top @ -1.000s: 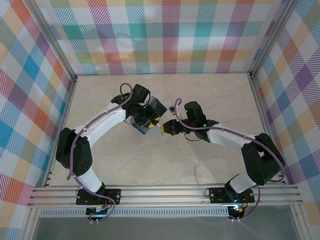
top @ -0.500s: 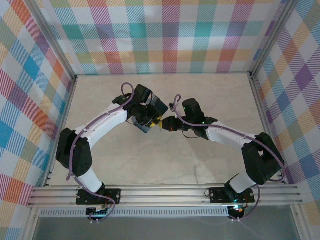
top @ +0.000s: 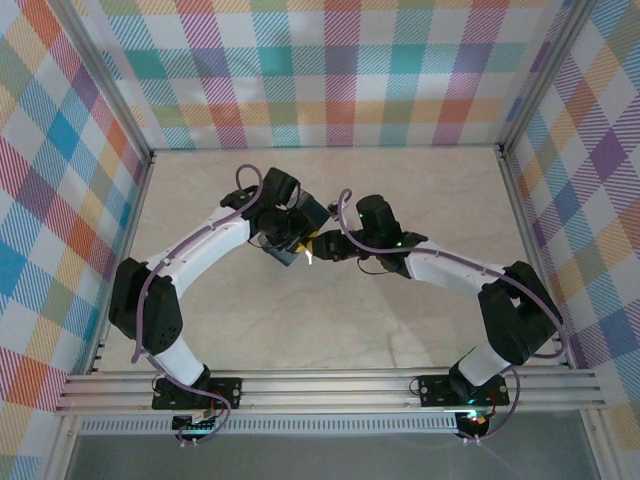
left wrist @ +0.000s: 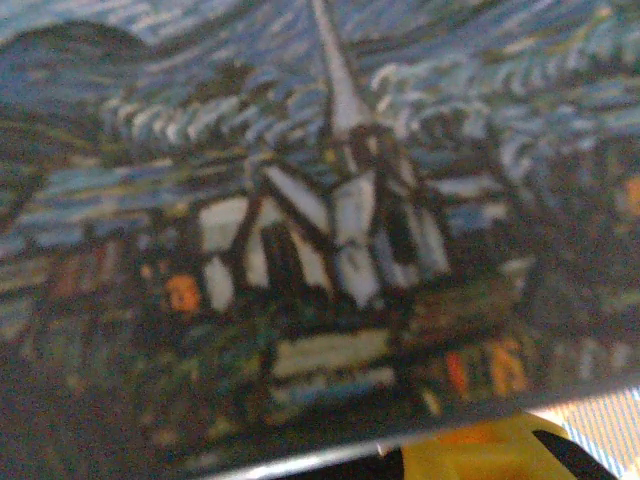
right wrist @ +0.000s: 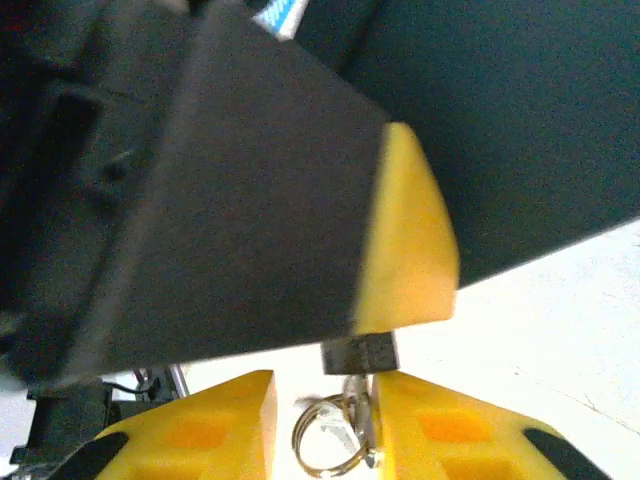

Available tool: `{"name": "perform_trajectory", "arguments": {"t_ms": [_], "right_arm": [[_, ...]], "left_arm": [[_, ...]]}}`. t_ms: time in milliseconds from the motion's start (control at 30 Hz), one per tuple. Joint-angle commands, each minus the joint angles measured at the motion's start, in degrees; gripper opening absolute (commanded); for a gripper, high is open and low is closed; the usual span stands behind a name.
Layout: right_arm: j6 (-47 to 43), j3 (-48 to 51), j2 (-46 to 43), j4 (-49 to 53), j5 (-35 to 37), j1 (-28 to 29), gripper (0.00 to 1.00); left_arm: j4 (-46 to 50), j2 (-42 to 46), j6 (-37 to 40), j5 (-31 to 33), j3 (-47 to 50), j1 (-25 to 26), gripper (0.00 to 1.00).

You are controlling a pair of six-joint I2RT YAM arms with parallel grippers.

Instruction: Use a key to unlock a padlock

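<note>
The left claw (top: 293, 238) clamps the blue painted box (left wrist: 330, 230). Just past the tips of the right claw (right wrist: 322, 405), whose fingers stand parted, hangs the small dark padlock (right wrist: 358, 352). The key (right wrist: 362, 425) and its ring (right wrist: 322, 445) sit loose between those fingers.

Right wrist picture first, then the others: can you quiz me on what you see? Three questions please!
1. True or false: in the right wrist view, a key ring sits between the right gripper's yellow fingertips.
2. What is painted on the box in the left wrist view? A) a church with a pointed steeple under a swirly blue sky B) a dinosaur C) a racing car
3. Fill in: the small dark padlock sits just under a pad coloured ____.
Key: 1 true; 2 A; 3 yellow.
</note>
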State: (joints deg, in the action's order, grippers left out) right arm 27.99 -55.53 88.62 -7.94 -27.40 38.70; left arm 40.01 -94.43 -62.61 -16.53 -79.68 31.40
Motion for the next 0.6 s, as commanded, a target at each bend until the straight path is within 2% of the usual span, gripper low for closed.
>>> {"name": "perform_trajectory", "arguments": {"t_ms": [0,233,300,367,433,500,567], "right_arm": [[-7.5,-0.3,-7.0,-1.7,0.2,0.8,0.39],[-11.9,5.5,-14.8,6.1,8.1,-0.2,0.47],[-14.0,6.5,-16.5,7.3,9.4,-0.3,0.44],[-16.8,7.1,-17.1,7.8,9.8,-0.2,0.38],[-21.0,7.3,-16.7,8.8,13.0,0.8,0.33],[-26.3,8.2,-16.2,7.2,16.5,2.5,0.33],[-32.6,9.7,-15.9,3.2,20.9,5.1,0.38]], "left_arm": [[1.7,1.4,0.9,-2.7,0.4,-1.2,0.08],[2.8,0.8,2.0,-2.9,-1.0,-2.8,0.07],[2.9,0.6,2.1,-3.0,-1.6,-2.9,0.07],[3.3,0.3,2.1,-3.3,-2.1,-2.9,0.07],[3.8,0.1,2.4,-3.8,-2.7,-2.9,0.07],[4.3,-0.2,2.4,-4.2,-3.2,-2.9,0.07],[4.6,-0.4,2.4,-4.8,-3.5,-2.9,0.07]]}}
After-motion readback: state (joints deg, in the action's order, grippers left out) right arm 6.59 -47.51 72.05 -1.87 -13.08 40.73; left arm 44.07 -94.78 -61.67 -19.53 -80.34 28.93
